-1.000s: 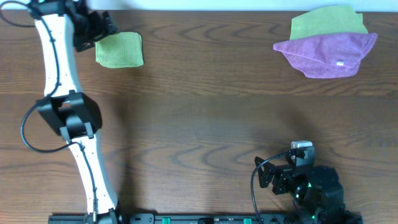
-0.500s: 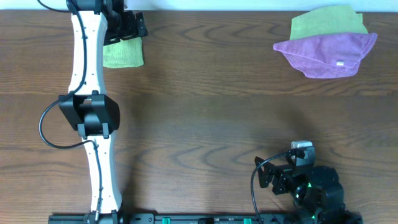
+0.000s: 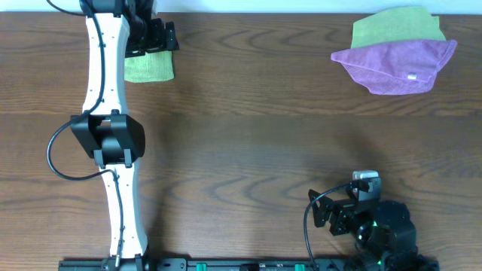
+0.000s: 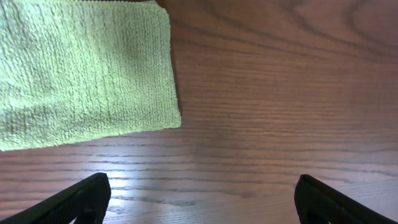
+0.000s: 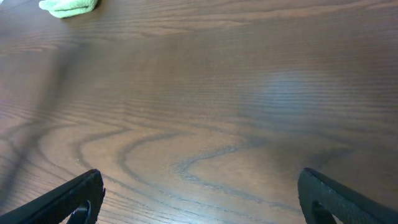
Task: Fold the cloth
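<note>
— Left gripper (image 3: 162,38): how do you read it?
— Spread wide, holding nothing. In the left wrist view both fingers hang over bare wood. The cloth (image 4: 81,74) lies in the upper left of that frame, apart from them. Your right gripper (image 5: 200,205) is spread and empty too, parked at the lower right of the overhead frame.
— Where is the cloth on the table (image 3: 248,135)?
— Upper left of the overhead frame. It is a small flat square, partly hidden under your left arm (image 3: 102,90). I'd judge it already folded, with fairly even edges.
— So what do you want from me now?
— Lift straight up before you swing away. Terry snags, and a finger dragged across that near corner could pull the fold open. Hold the jaws wide and off the pile. Check the edges from above once your arm no longer covers them.
— Count for me.
— Three cloths: two green, one purple. The second green cloth (image 3: 395,28) sits at the upper right, and the purple cloth (image 3: 392,64) lies over its lower part. One white tag (image 3: 412,76) shows, on the purple one. I can't see a tag on yours. Two arms, two grippers.
</note>
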